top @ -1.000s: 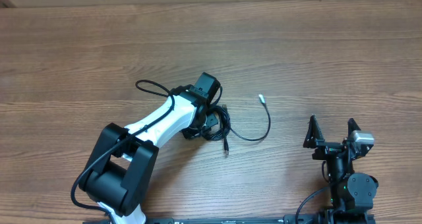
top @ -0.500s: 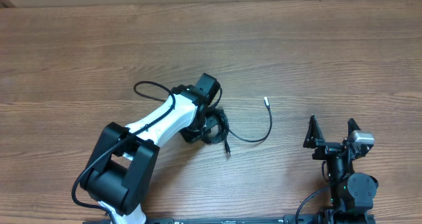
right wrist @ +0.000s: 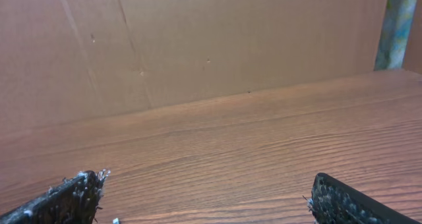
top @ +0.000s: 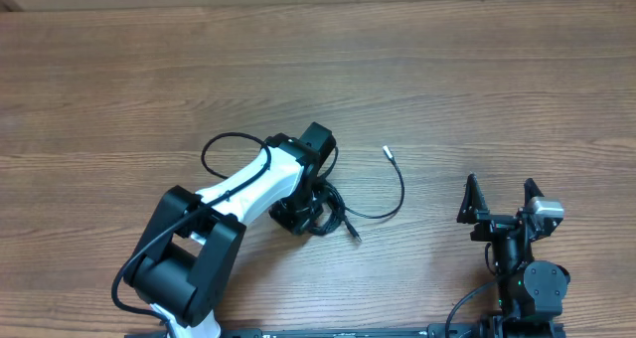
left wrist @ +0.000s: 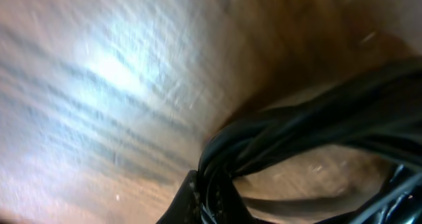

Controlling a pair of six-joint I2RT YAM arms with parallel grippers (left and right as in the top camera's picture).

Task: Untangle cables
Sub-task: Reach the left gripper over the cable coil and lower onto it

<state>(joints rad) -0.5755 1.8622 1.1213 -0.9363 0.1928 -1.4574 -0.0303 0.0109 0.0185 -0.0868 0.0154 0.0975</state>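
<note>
Black cables (top: 336, 217): bundle clamped in closed left gripper (top: 300, 215)
Loose tail (top: 400, 194): arcs rightward, ending at silvery tip (top: 388, 150)
Right gripper (top: 500, 201): jaws wide, empty, nearer tail

A wood-grain table (top: 477, 80) fills the overhead view, its grain running from 9 to 3 o'clock. A plain brown cardboard wall (right wrist: 211, 39) stands along its 12 o'clock edge. At 2 o'clock in the right wrist view, a mottled greenish post (right wrist: 397, 23) stands upright.
</note>
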